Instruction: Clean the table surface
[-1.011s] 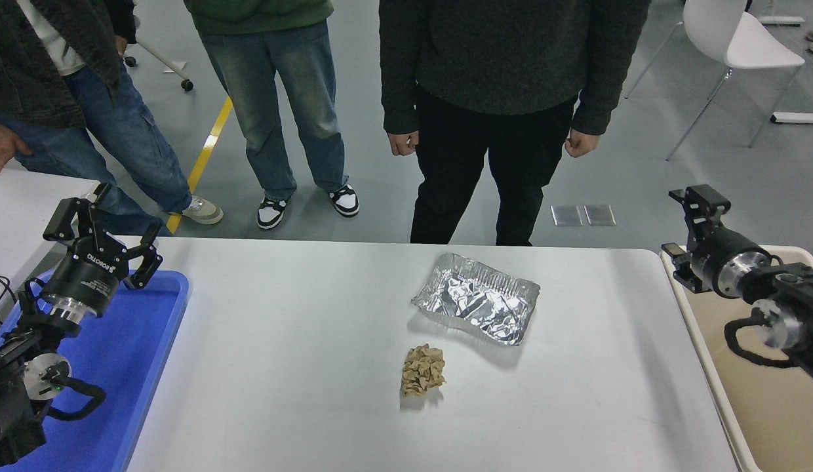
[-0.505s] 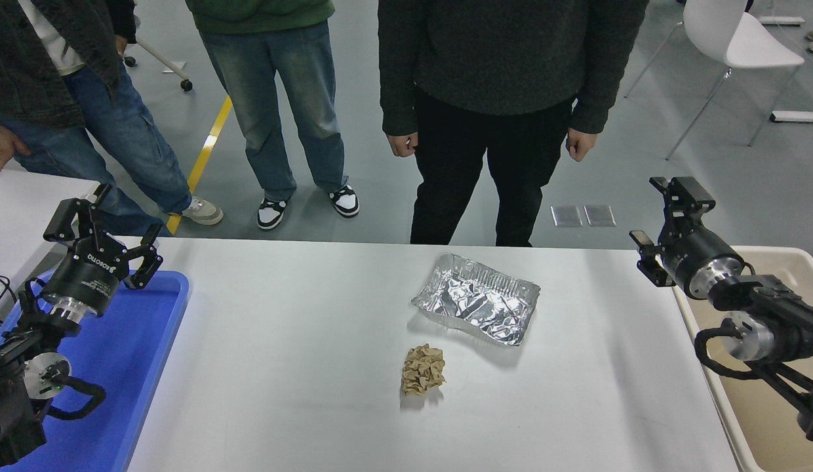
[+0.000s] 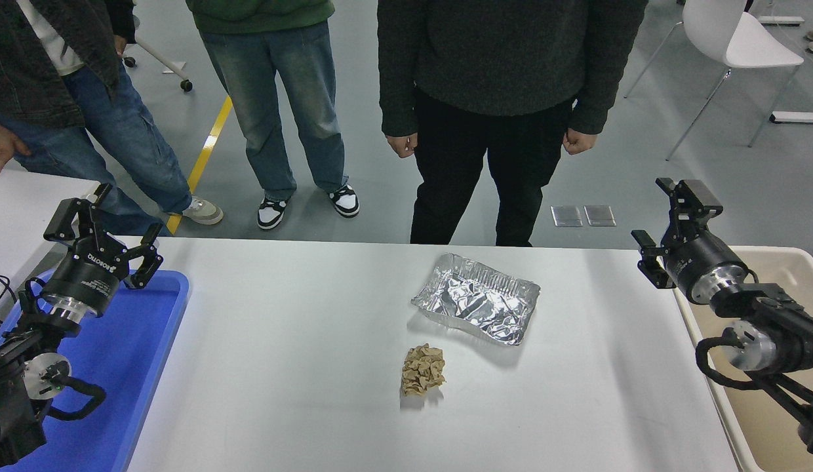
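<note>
The white counter (image 3: 282, 367) fills the lower half of the view; a foil tray (image 3: 477, 299) and a crumpled paper ball (image 3: 423, 370) lie mid-counter as rubbish. The right gripper (image 3: 669, 226), open and empty, hovers by the beige bin (image 3: 767, 419), probably where the rubbish goes. The left gripper (image 3: 105, 226) is parked open above the blue tray (image 3: 144, 354).

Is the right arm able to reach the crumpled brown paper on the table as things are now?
Probably yes. The right gripper is open above the table surface's right edge, and only bare tabletop lies between it and the brown paper. The foil tray sits farther back, off that path.
</note>
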